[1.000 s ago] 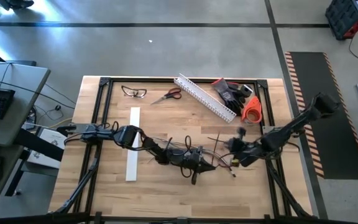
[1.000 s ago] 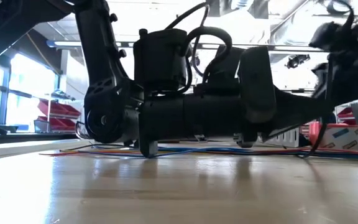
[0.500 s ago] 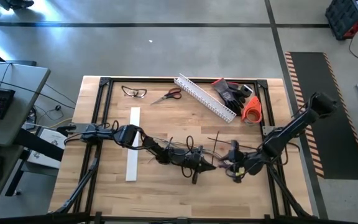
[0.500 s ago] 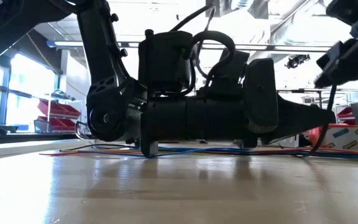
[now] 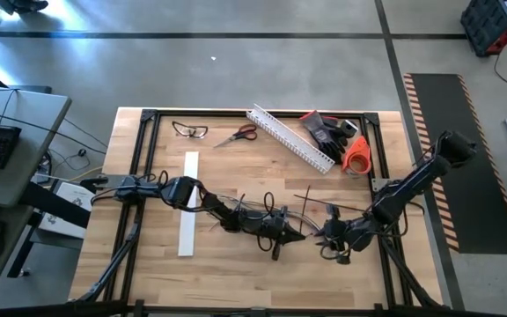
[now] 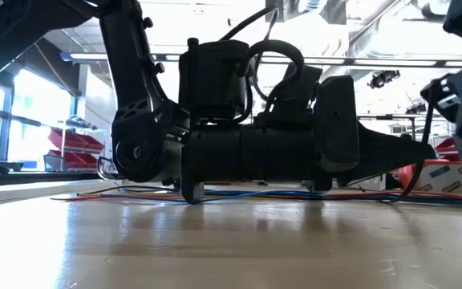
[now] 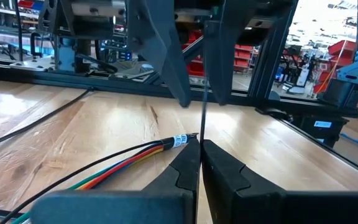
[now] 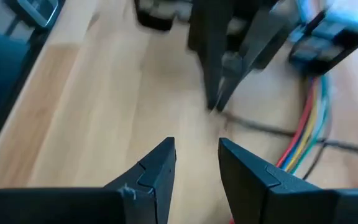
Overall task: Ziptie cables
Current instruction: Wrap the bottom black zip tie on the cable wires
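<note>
We look down on a wooden table (image 5: 236,167) where two dark robot arms meet near its front middle. The left gripper (image 5: 299,235) lies low on the wood, its fingers (image 7: 188,163) pressed together and clenched on a ziptie (image 7: 204,109), a thin dark strip that rises straight up from the fingertips. The cables (image 7: 129,162), a bundle of red, yellow, green and blue wires, run along the wood and end right beside those same fingertips. Just to the right of the left gripper, tip facing tip, hovers the right gripper (image 5: 326,233); its fingers (image 8: 157,165) stand apart with bare wood between them, holding nothing (the cables curve past just beside one finger). Well behind both grippers, toward the table's far edge, lie a white slotted channel (image 5: 289,136), scissors (image 5: 237,135), clear glasses (image 5: 189,130) and an orange tape roll (image 5: 356,155).
</note>
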`<state>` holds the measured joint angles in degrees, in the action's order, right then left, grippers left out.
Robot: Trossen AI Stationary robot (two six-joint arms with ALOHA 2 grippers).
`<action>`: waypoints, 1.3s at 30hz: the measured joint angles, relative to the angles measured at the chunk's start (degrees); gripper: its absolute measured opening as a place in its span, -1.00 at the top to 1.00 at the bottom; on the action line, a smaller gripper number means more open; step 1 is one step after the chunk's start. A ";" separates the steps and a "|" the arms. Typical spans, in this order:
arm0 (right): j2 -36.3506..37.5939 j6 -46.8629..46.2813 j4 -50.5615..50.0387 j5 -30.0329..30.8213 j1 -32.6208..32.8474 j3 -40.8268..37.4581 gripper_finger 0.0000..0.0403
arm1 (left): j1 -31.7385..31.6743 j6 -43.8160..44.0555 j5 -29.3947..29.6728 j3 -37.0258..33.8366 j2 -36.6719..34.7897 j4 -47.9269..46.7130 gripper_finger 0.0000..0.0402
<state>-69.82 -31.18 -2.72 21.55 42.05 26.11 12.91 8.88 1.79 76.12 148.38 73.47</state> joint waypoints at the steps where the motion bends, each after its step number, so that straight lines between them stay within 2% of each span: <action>1: -0.22 -0.48 0.62 2.31 0.35 0.00 0.46 | 0.00 -0.02 0.06 0.00 0.00 0.00 1.00; 4: -1.32 -0.91 3.82 7.49 1.15 0.01 0.46 | 0.00 -0.02 0.30 0.00 0.00 0.02 1.00; 10: -4.68 -1.83 7.99 11.45 1.41 0.02 0.48 | 0.00 -0.02 0.32 0.00 0.00 0.02 1.00; 14: -5.79 -1.83 10.38 11.88 1.61 0.02 0.65 | 0.00 -0.02 0.32 0.00 0.00 0.02 1.00; 18: -5.84 -1.76 11.56 12.15 1.68 0.02 0.94 | 0.00 -0.01 0.34 0.00 0.00 0.02 1.00; 23: -5.84 -2.32 11.03 12.60 1.87 0.02 0.99 | -0.08 0.28 0.36 -0.03 -0.18 -0.04 0.97; 26: -5.86 -3.30 10.44 12.56 1.87 0.02 1.00 | -0.61 -0.04 -2.30 -0.34 -1.14 -1.06 0.84; 30: -5.86 -3.34 9.87 12.47 1.83 0.02 1.00 | -1.35 -2.02 -4.21 -0.53 -2.01 -3.17 0.56; 35: -6.36 -3.36 9.63 11.08 1.83 0.02 1.00 | -1.80 -2.54 -3.97 -0.52 -2.35 -3.85 0.22; 39: -9.31 -3.89 10.69 9.73 1.49 0.04 1.00 | -1.81 -2.58 -3.64 -0.04 -2.99 -2.88 0.10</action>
<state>-79.13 -35.07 7.97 31.28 43.54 26.15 11.09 6.30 -1.85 76.08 145.39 70.59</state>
